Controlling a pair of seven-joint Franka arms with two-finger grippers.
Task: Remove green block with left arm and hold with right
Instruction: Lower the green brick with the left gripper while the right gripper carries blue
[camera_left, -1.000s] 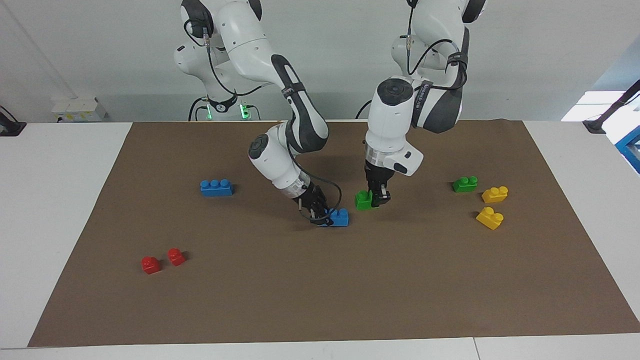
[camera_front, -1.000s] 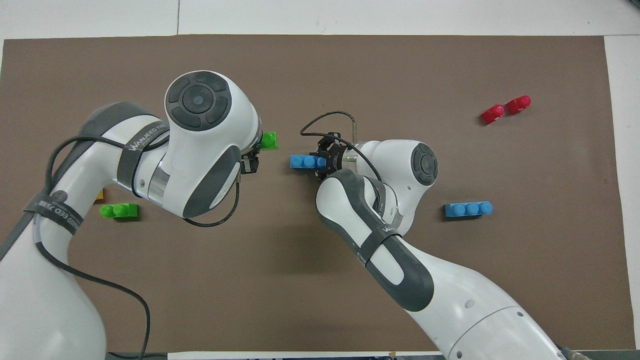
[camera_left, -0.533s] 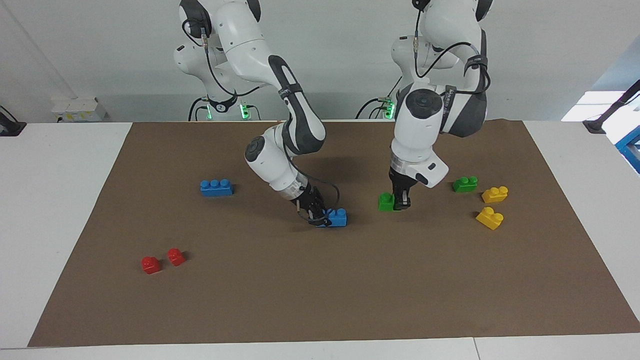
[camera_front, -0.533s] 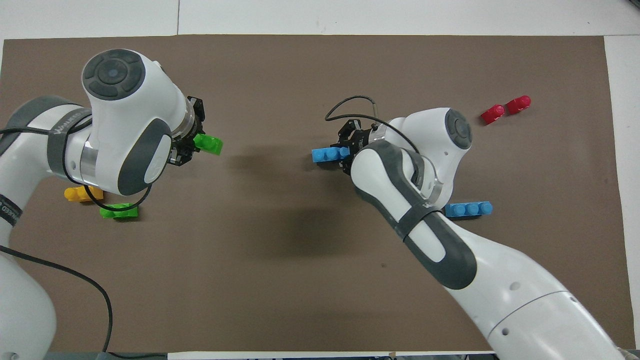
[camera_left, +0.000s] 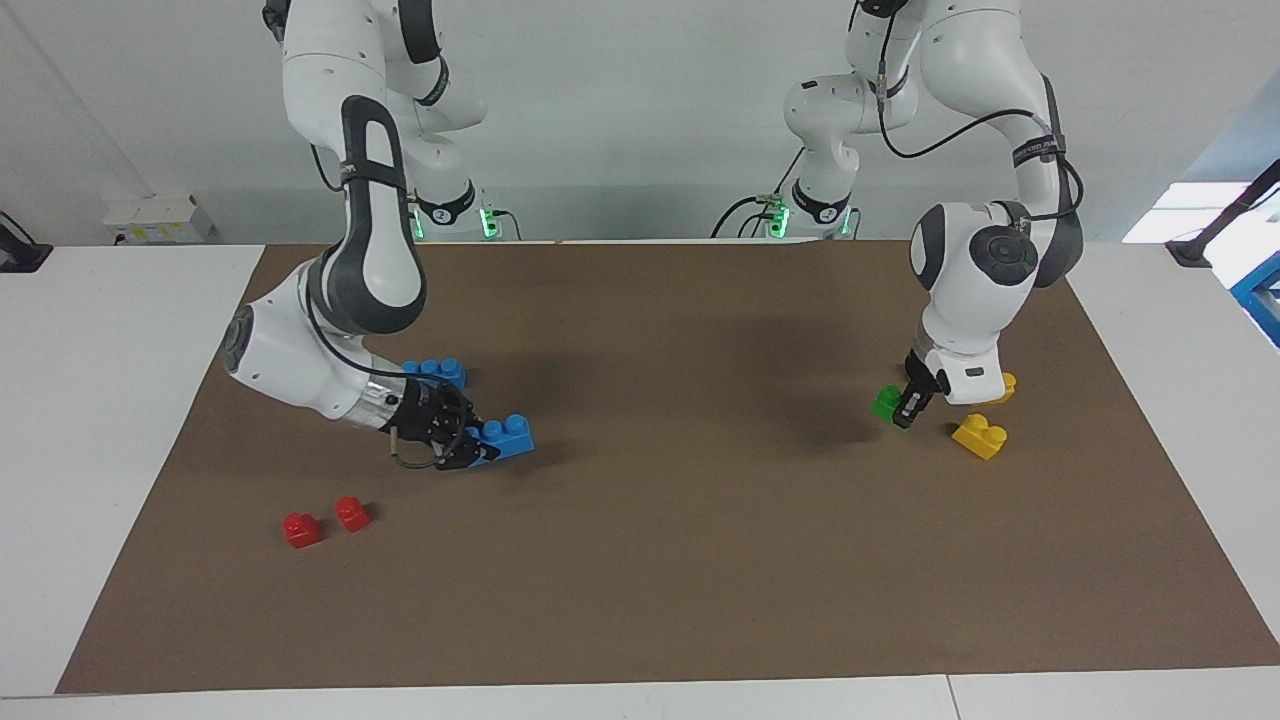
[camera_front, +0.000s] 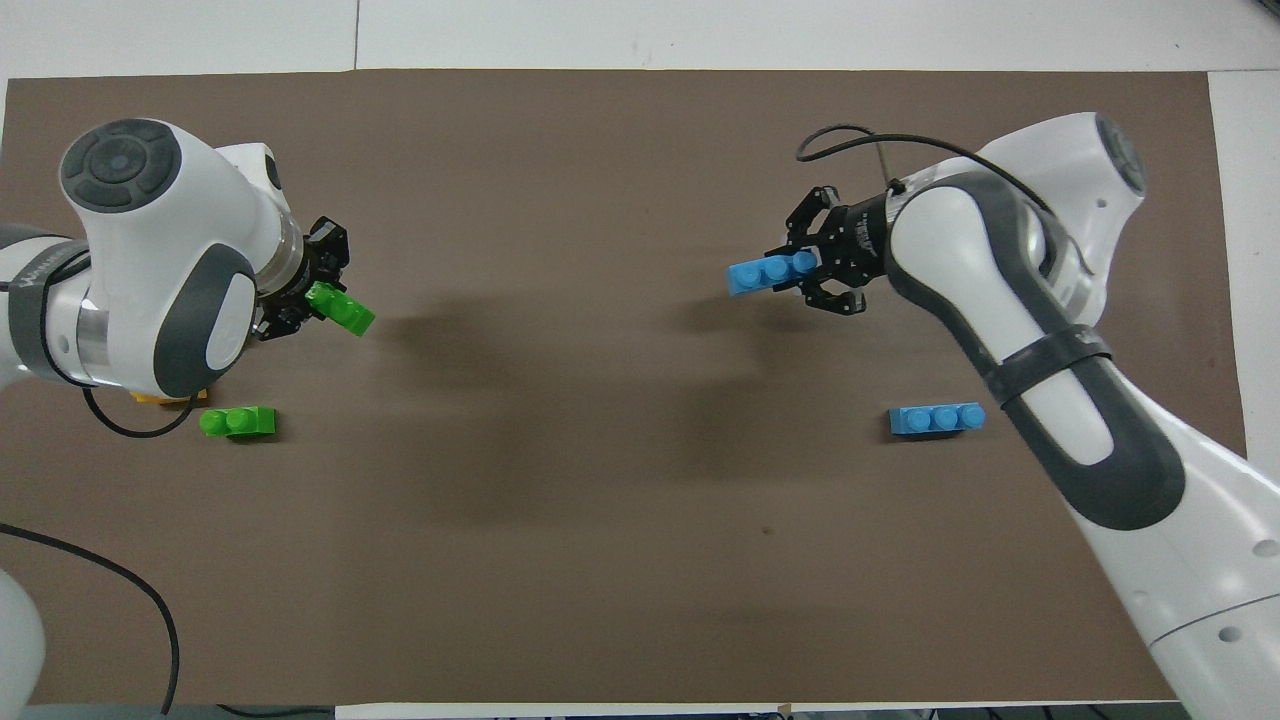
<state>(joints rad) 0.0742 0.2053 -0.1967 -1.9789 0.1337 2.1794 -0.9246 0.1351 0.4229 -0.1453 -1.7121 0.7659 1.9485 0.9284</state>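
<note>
Two grips are on, one per arm. Left gripper (camera_left: 908, 408) is clamped on the green block (camera_left: 886, 401), carried just off the brown mat (camera_left: 700, 560) at the left arm's end of the table, over the spot beside the yellow bricks (camera_left: 979, 436). Block is tilted; in the overhead view its long axis sticks out from the fingertips toward the table's middle, studs slanting up.

Right gripper (camera_left: 462, 444), the one with the wire loop, is closed on one end of a blue three-stud brick (camera_left: 507, 436), low over the mat at the right arm's end. Brick's free end also points toward the middle.

Key relation: the two held pieces are well apart, each near its own arm's end, with bare mat between them. Green block looks fully separated from the blue brick, so removal reads as done.

Likely next: set the green block down. A second green block (camera_front: 240, 422) lies close by, nearer the robots than the held one, so the drop spot needs care.

Elsewhere: another blue brick (camera_front: 937, 419) and two red pieces (camera_left: 324, 521), untouched.
</note>
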